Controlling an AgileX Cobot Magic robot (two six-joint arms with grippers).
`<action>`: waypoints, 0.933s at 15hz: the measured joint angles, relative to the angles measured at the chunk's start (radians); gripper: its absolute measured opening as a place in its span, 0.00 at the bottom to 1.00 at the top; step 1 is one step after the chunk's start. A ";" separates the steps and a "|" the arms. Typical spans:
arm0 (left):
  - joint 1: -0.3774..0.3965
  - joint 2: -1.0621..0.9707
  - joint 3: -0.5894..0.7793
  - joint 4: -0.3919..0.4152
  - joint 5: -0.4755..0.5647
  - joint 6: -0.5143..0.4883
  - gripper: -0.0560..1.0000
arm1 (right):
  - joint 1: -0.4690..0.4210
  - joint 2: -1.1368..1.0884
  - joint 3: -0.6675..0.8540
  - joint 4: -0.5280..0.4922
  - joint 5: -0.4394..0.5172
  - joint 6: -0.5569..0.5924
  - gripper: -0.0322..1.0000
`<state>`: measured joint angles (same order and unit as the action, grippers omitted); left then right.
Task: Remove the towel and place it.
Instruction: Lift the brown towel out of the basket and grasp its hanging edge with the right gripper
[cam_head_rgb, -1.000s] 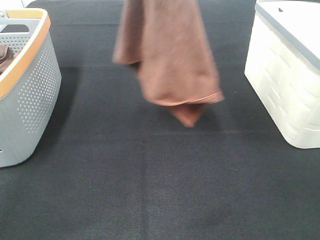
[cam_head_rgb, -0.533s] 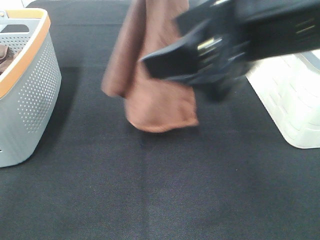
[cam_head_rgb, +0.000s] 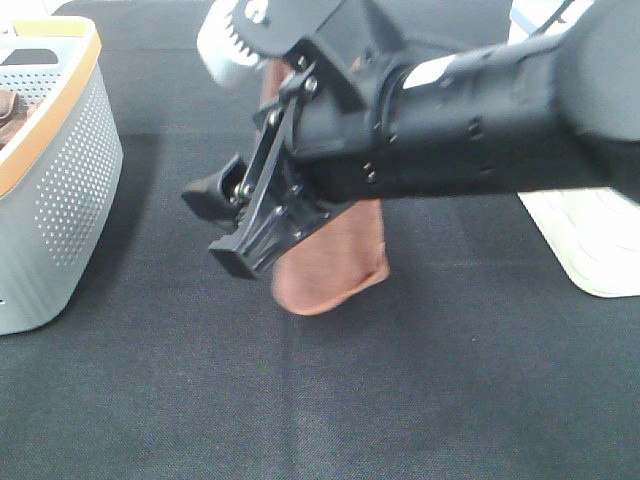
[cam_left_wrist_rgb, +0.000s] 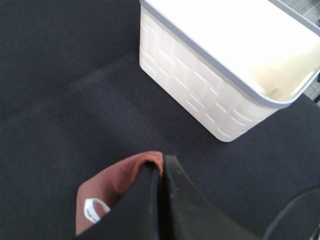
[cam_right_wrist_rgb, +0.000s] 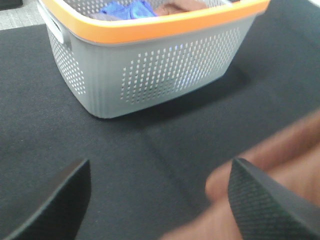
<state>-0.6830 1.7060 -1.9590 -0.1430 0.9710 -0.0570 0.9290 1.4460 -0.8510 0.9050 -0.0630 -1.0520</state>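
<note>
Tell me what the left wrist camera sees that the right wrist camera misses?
Only the left wrist view shows the white basket and the left hand pinched shut on a fold of the towel. Only the right wrist view shows the grey basket with its orange rim, a blue cloth inside it, and the right hand with its fingers spread wide. Both show the reddish-brown towel, blurred in the right view, and the black table cover.

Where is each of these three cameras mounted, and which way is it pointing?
Exterior high: above the black table, looking down; the right arm crosses the towel.
Left wrist: on the left gripper, shut on the towel, facing the white bin.
Right wrist: on the open right gripper, facing the grey basket.
All share the towel.
</note>
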 joint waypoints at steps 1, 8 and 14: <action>0.000 -0.015 0.000 0.006 0.001 -0.004 0.05 | 0.000 0.012 0.000 0.002 -0.005 0.014 0.73; 0.000 -0.105 0.000 0.024 0.002 -0.009 0.05 | 0.000 0.052 0.000 0.059 -0.073 0.077 0.75; 0.000 -0.120 -0.065 0.079 0.050 -0.008 0.05 | 0.000 0.052 0.000 0.272 -0.228 0.080 0.85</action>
<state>-0.6830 1.5860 -2.0240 -0.0640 1.0210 -0.0650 0.9290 1.4980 -0.8510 1.1770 -0.2910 -0.9720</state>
